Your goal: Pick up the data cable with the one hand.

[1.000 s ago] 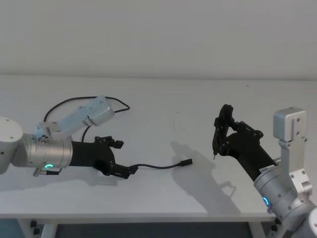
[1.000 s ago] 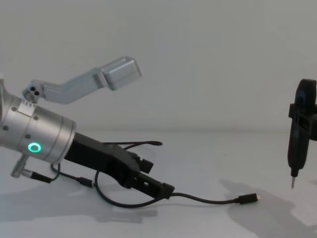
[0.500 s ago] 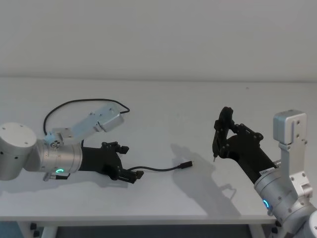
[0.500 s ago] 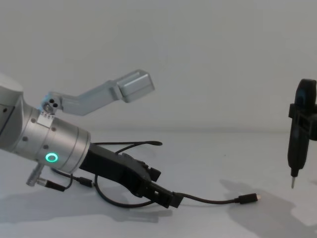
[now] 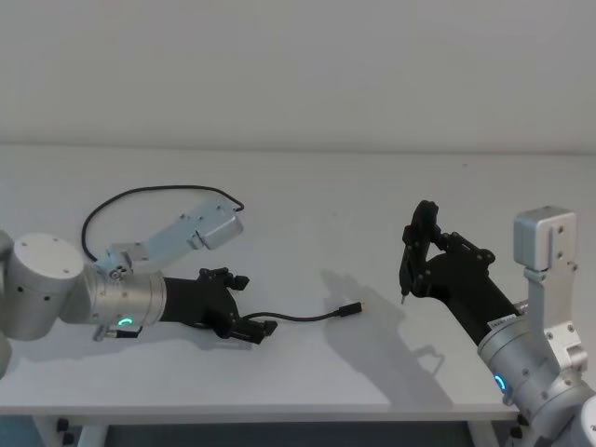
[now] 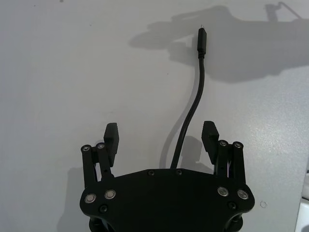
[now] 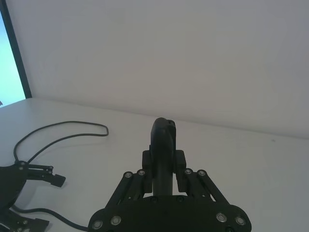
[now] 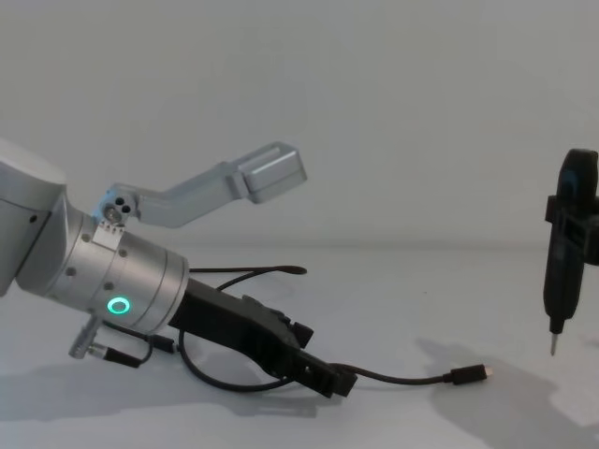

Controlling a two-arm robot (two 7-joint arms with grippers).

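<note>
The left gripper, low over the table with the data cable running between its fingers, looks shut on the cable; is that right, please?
Not quite: the left gripper is open, not shut. The left wrist view shows its fingers wide apart, the data cable running between them untouched, low over the table. The right gripper holds a black tool.

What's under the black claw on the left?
The cable lies on the table between the open fingers of the left claw, touching neither. Its next stretch is hidden beneath the claw's body. The right claw holds a tool, apart.
</note>
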